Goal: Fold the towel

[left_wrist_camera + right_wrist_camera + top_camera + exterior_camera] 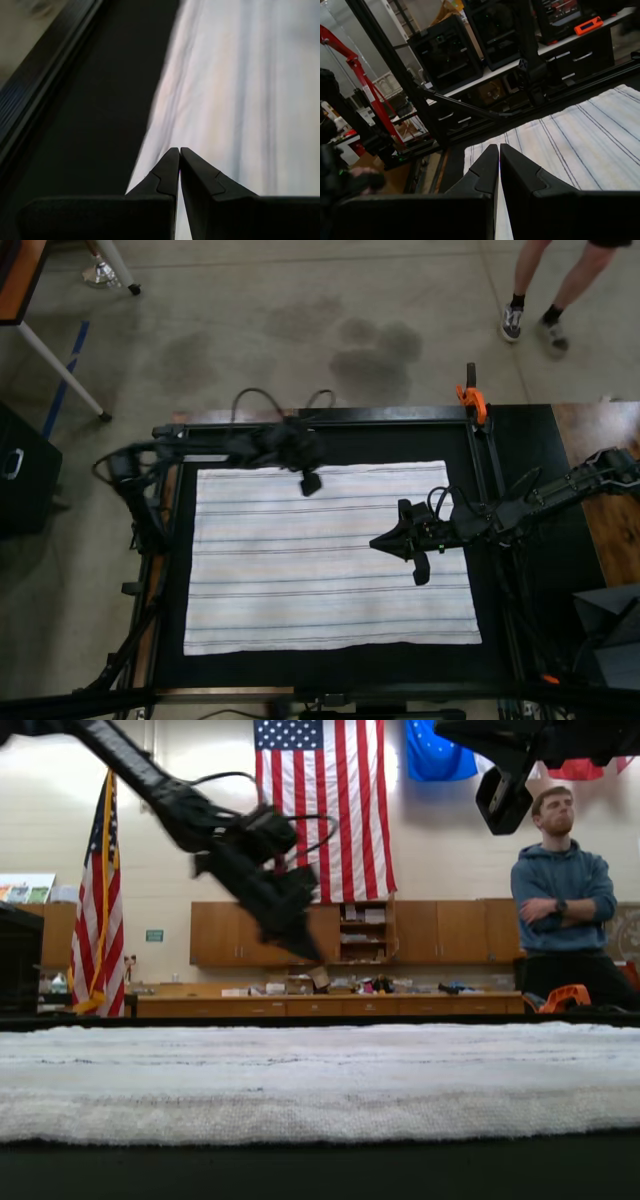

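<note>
Clearly the towel [330,555] lies spread flat and unfolded on the black worktop [520,440], its stripes running along its long side in the top view, so we judge the fold has not begun. Neither gripper holds any cloth. Our left gripper [311,483] hangs over the towel's far long edge in the top view, fingers pressed together; its wrist view shows that edge [150,125] running just beside the closed tips [179,150]. Our right gripper [420,568] hovers over the towel nearer the top view's right, also closed and empty, above striped cloth [580,150].

To do this step well, we should open both grippers before descending, bring each to a corner of the same edge, and pinch only the top layer at the hem. Lifting both corners together and level should keep the fold line straight. A person [565,900] stands beyond the worktop, well clear.
</note>
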Tool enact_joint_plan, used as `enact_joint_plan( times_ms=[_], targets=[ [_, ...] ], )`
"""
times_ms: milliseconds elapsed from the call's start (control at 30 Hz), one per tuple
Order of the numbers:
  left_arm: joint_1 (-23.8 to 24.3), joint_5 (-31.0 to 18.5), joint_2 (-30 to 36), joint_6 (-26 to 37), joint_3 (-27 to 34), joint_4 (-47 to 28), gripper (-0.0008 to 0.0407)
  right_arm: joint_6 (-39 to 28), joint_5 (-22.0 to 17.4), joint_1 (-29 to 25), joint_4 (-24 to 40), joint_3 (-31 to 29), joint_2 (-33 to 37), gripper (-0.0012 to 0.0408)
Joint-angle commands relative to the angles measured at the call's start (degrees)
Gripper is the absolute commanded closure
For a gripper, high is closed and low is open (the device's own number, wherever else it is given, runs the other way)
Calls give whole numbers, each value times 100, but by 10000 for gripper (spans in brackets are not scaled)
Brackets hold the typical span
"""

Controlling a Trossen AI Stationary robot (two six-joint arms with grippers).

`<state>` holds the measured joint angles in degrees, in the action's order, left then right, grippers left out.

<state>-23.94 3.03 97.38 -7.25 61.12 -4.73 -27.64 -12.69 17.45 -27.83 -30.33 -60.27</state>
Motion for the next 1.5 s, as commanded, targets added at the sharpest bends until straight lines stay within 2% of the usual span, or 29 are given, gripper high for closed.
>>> enact_joint_plan(
  times_ms=[0, 133, 233, 333, 400, 467, 600, 667, 733, 933, 1100, 1267, 1467],
  targets=[
    [-37, -260, -498, 306, -566, -31, 399, 2, -4, 0, 0, 2, 2, 396],
    [-59, -968, -1434, 1054, -1425, -87, 399, 26, -9, -7, 0, 2, -4, 394],
    [-59, -1309, -1974, 1635, -1792, -404, 399, 26, -24, -4, 0, 2, -4, 397],
    [-59, -1971, -2367, 2293, -1978, -1086, 399, 17, -46, -4, -2, 2, -4, 394],
    [-59, -2503, -2549, 2507, -2009, -1733, 399, 4, -48, -4, -4, 0, -4, 395],
    [-57, -2734, -2754, 2653, -2015, -2374, 399, 2, -50, -4, -2, -11, -4, 397],
    [-72, -2793, -3049, 3154, -2059, -3305, 399, 22, -160, -4, -2, -4, 0, 395],
    [-72, -3018, -3178, 3348, -2118, -3628, 399, 22, -181, -7, -4, -4, 0, 397],
    [-72, -3193, -3276, 3578, -2208, -3827, 399, 22, -195, -4, -4, -4, 2, 395],
    [-219, -3200, -3399, 4385, -2452, -4328, 399, -2, -205, -4, -7, -4, 4, 395],
    [-442, -3193, -3394, 4597, -2570, -4564, 399, 0, -229, -4, -7, -4, 4, 397],
    [-953, -3193, -3379, 4745, -2693, -4671, 399, -2, -245, -4, -7, -4, 4, 395],
    [-1812, -2938, -3368, 4468, -2767, -4540, 398, 0, -256, -4, -7, -4, 4, 395]
  ],
)
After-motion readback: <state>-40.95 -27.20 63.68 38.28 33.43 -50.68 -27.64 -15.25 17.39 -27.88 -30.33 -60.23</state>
